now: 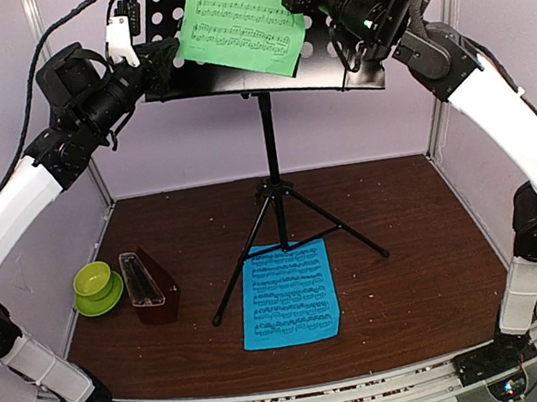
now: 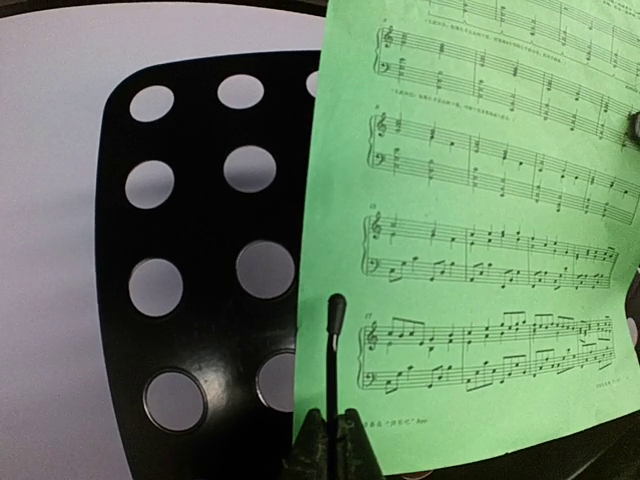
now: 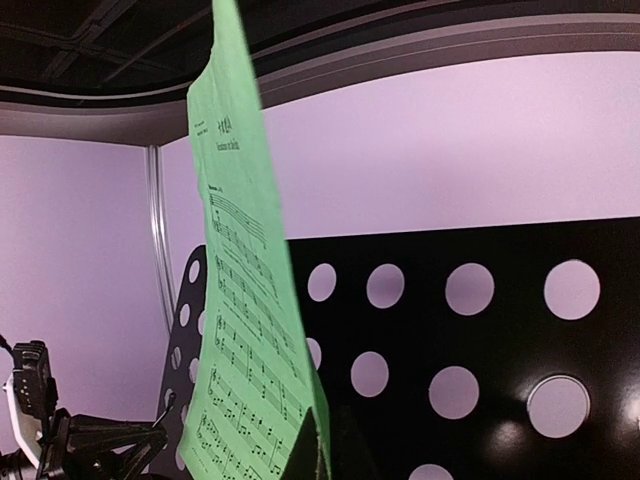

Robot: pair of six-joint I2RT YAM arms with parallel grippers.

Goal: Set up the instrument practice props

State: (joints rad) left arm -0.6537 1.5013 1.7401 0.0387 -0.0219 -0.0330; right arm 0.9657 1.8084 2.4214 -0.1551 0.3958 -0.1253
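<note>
Right gripper [image 3: 322,455]: clenched on the right edge of the green sheet [image 2: 480,230]. The wrist view sees the paper edge-on, and the fingertips show at the frame bottom.

Left gripper [image 2: 330,452]: clenched at the sheet's lower left corner, with a thin black rod [image 2: 333,350] rising from between the fingertips. It cannot be told whether the paper is also nipped.

The green sheet rests tilted against the perforated desk of the black music stand [image 2: 200,230]. It carries printed piano staves. The title lines at its head and the footer line are too small to read.

In the top view the desk's upper part is cut off. The tripod stands mid-table [image 1: 406,241]. The blue sheet [image 1: 288,294] lies flat just in front of the legs. The metronome [image 1: 148,285] stands to its left, with the lime cup and saucer [image 1: 94,285] just beside it
</note>
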